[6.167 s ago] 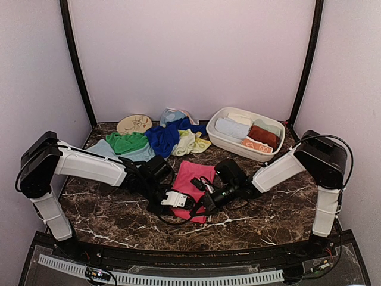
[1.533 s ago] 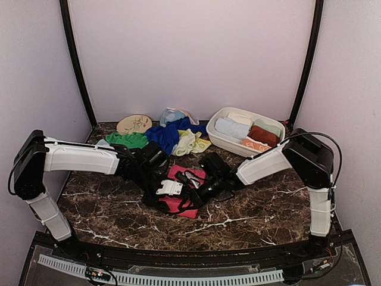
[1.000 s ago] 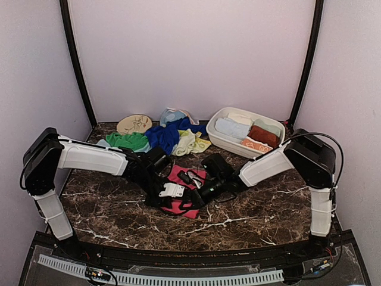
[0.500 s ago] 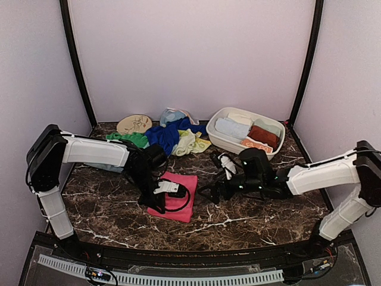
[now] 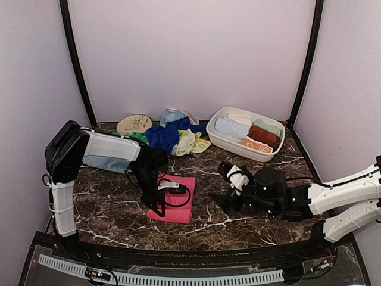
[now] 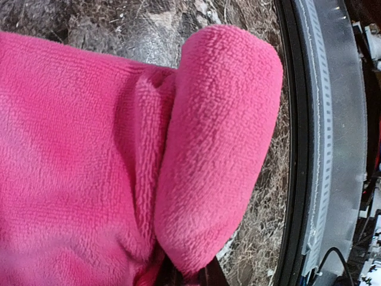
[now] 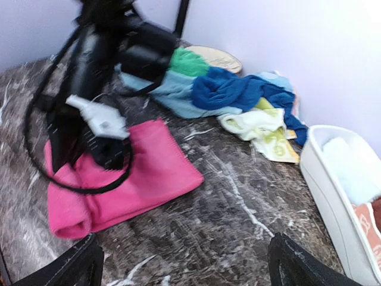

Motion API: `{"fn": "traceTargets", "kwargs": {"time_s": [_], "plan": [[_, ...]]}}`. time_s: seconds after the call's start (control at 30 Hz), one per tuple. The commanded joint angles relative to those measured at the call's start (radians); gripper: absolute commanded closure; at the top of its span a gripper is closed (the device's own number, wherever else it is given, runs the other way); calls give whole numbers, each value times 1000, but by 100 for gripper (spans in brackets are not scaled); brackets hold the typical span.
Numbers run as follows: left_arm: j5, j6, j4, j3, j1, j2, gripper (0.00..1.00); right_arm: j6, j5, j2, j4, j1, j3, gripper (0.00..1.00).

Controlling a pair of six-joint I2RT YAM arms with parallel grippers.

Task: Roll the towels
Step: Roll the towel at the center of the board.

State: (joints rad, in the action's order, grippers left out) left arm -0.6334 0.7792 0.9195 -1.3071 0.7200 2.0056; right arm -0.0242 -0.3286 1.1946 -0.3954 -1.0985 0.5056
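A pink-red terry towel [image 5: 178,199] lies on the dark marble-patterned surface [image 5: 250,223], left of the white oval plastic basin [image 5: 221,140] and nearer the arm bases than the basin is. Its near edge is turned over into a short, thick roll. The rest is spread flat toward the back wall.

The left pincer [image 5: 159,205] is clenched on that rolled edge. In the left wrist view its dark fingertips [image 6: 209,279] pinch the end of the roll, close to the front rim of the surface.

The right pincer [image 5: 231,173] is released, with its fingers wide apart and nothing between them. It sits well above the surface on the near side of the basin, apart from the pink-red towel and pointing toward it.

Left of the basin, along the back wall, loose towels lie in a heap:
- a royal blue towel [image 5: 162,137]
- a lime-yellow towel [image 5: 191,143] just beside the basin
- a green towel [image 7: 187,62]
- a pale blue towel [image 5: 171,114] at the back

A round tan patterned disc [image 5: 134,124] lies beyond the heap, farthest from the basin.

Inside the basin, rolled towels are packed side by side. Among them are a pale blue roll [image 5: 231,127], a white roll [image 5: 240,118] and a rust-brown roll [image 5: 264,135].
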Motion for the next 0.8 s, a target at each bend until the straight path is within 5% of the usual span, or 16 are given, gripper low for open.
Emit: {"fn": "traceTargets", "kwargs": {"time_s": [0.0, 0.17, 0.4, 0.77], "plan": [[0, -29, 48, -4, -25, 95, 100, -372, -87, 89, -53, -177, -25, 7], [14, -47, 67, -35, -34, 142, 100, -567, -105, 281, -110, -311, 66, 16], [55, -82, 69, -60, -40, 189, 100, -704, -13, 550, -177, -328, 232, 27], [42, -54, 89, -67, -52, 192, 92, -645, 66, 753, -228, -253, 341, 50]]}}
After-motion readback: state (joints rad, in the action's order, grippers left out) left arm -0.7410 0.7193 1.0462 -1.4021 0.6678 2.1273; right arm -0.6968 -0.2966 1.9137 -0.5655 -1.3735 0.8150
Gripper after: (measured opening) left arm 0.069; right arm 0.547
